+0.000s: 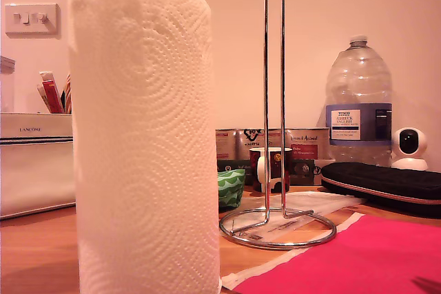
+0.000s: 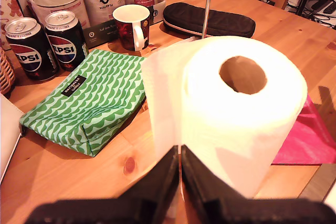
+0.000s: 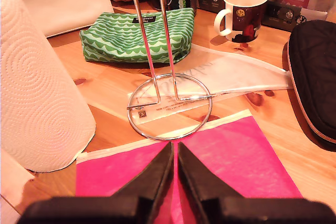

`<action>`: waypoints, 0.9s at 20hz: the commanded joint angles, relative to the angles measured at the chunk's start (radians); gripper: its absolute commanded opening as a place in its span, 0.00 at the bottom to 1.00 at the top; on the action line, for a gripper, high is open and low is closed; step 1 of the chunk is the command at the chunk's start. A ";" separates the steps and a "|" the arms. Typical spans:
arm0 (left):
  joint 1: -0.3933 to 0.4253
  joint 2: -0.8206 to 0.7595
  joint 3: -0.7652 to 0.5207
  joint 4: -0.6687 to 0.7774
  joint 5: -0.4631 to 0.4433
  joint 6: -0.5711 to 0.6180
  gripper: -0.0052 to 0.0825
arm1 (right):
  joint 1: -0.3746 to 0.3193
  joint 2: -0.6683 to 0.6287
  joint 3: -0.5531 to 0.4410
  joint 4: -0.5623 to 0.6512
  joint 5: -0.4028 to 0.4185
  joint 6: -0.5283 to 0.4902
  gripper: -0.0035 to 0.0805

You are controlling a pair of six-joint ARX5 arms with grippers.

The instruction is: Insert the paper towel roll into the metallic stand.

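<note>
Standing upright on the wooden tabletop (image 2: 58,177), the roll (image 1: 145,135) has its long axis vertical, and its hollow core opens upward, as the first wrist view shows. A loose sheet hangs from its side. In the exterior view the roll fills the left half, close to the camera, and the stand (image 1: 275,170) is just beside it to the right, apart from it. The stand is upright too: its narrow loop points straight up from the ring base, which lies flat on a white paper (image 3: 173,106) near a pink cloth (image 3: 231,166).

My first pincer (image 2: 180,169) is narrow, the fingers almost together, holding nothing, just before the roll. My second pincer (image 3: 175,163) is narrow as well, empty, above the pink cloth and facing the ring base.
</note>
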 commanded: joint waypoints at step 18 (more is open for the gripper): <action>-0.034 0.091 0.230 -0.120 0.251 0.319 0.09 | 0.006 0.021 -0.003 0.226 -0.001 0.026 0.03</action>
